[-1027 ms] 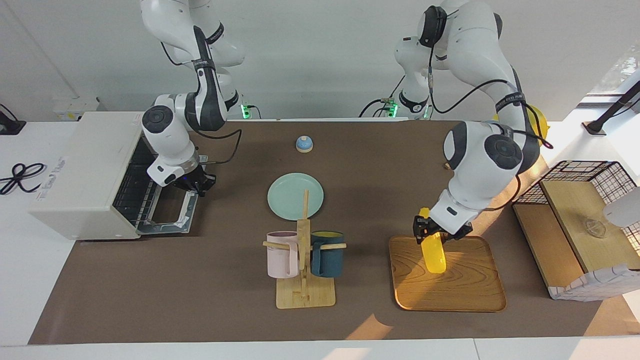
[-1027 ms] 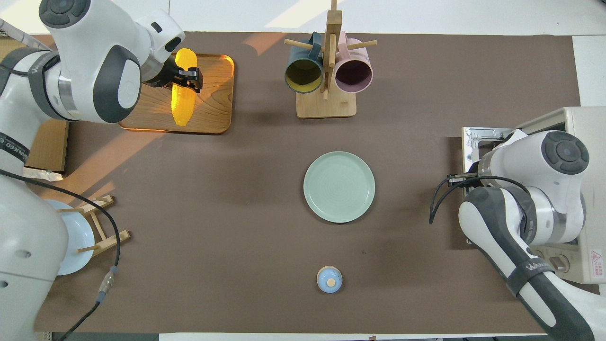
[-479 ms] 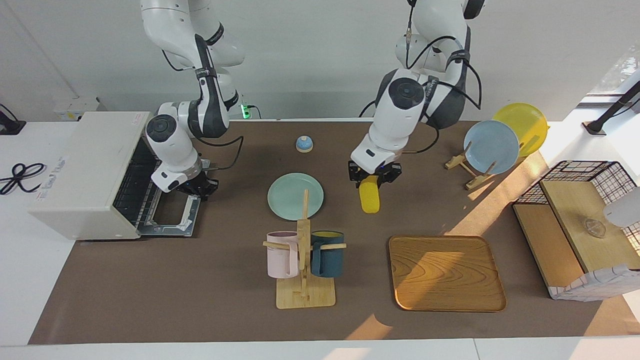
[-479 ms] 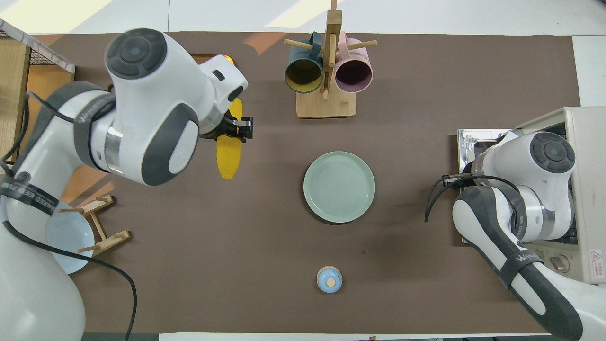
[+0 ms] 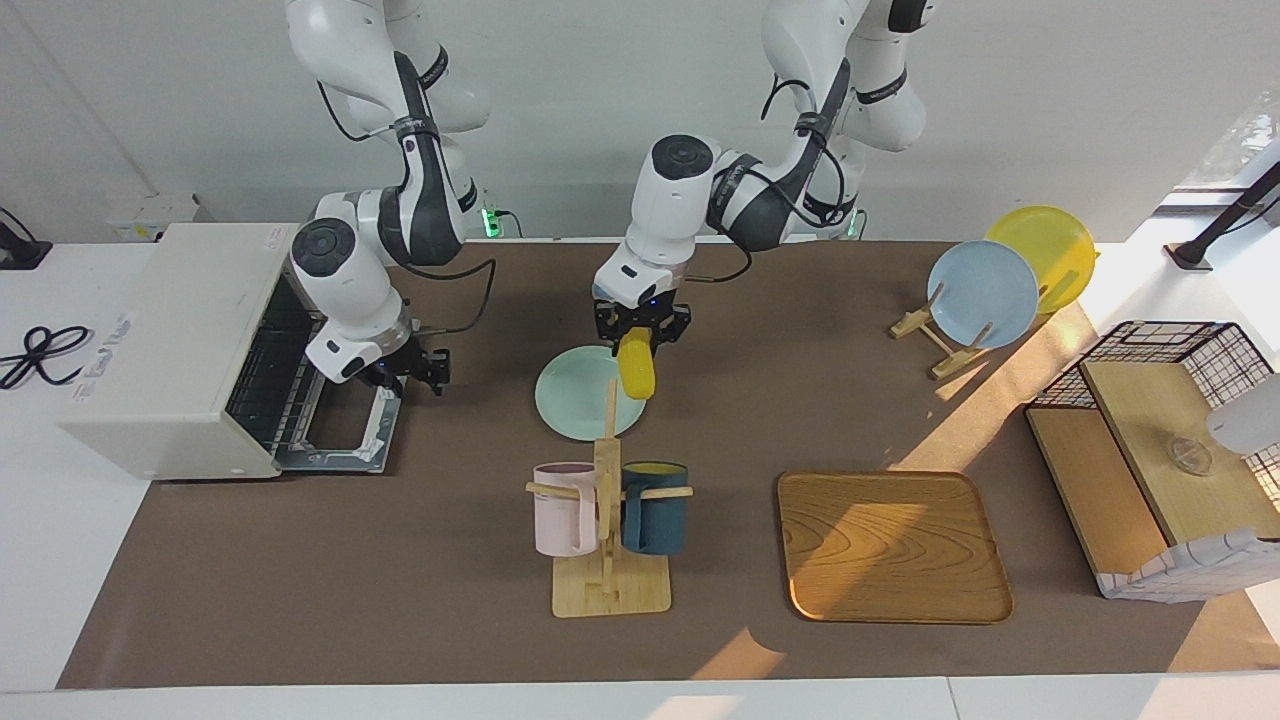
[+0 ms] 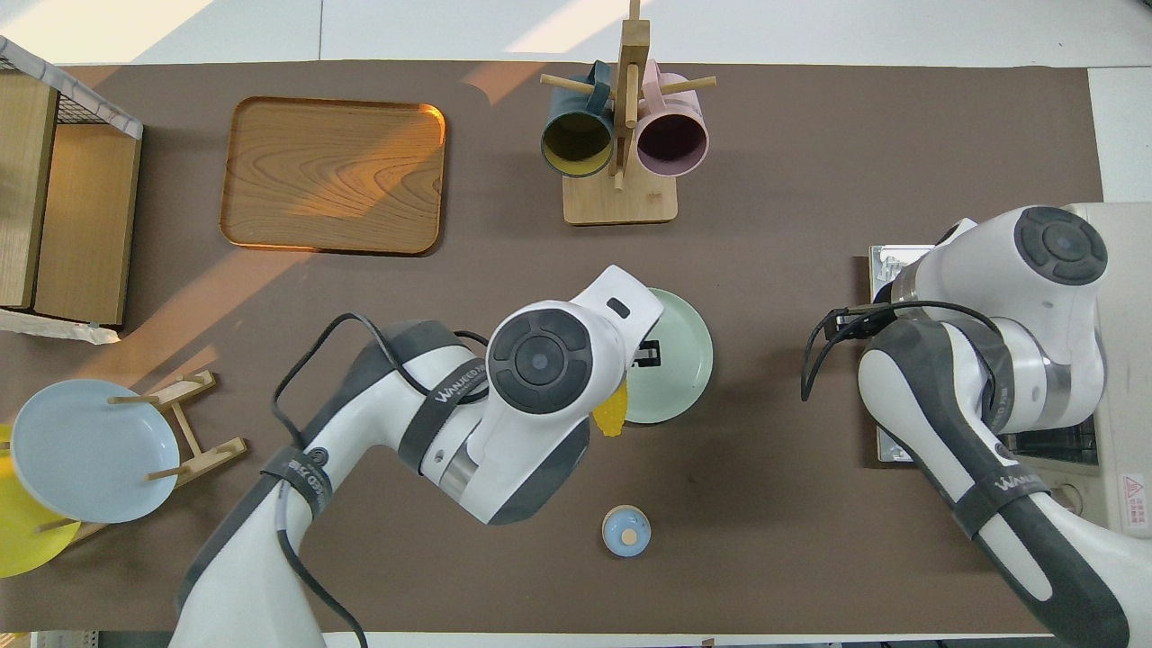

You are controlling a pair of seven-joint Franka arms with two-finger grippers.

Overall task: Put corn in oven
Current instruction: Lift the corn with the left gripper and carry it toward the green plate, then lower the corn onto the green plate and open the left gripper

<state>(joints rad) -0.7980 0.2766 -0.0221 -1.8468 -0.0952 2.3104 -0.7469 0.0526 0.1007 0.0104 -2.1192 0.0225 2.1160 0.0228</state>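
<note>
The yellow corn lies about level in my left gripper, which is shut around its middle. It is held in the air over the edge of the pale green plate. In the overhead view the left wrist hides most of the corn. The white oven stands at the right arm's end of the table, with its door folded down flat and the wire rack showing inside. My right gripper hovers open just above the door's edge, holding nothing.
A wooden mug rack with a pink and a dark blue mug stands close to the plate, farther from the robots. A bare wooden tray, a blue bell, a plate stand and a wire basket are also on the table.
My left arm lifted the corn off the wooden tray and carried it toward the oven's end, to above the green plate. My right gripper opened at the oven door.
</note>
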